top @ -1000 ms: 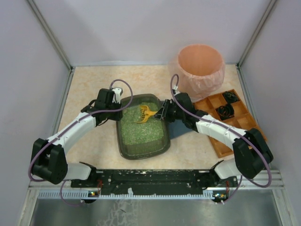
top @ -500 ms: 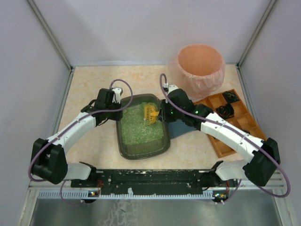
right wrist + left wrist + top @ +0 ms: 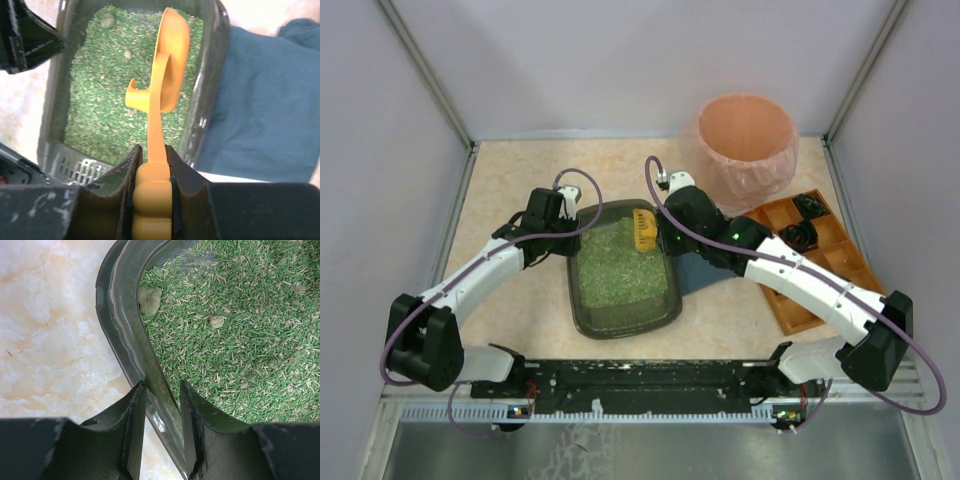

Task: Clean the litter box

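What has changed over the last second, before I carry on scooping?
The right gripper, holding the yellow scoop, swung it toward the far right corner of the litter box and turned it on edge. Nothing was grasped or released. The left gripper stays clamped on the box rim; box, blue cloth and bin unmoved.

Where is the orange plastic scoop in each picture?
Top external: orange plastic scoop over the far end of the dark grey plastic litter box.
Left wrist: not in it.
Right wrist: centre, held by the right gripper.
Shared landmark: the litter box's rim.
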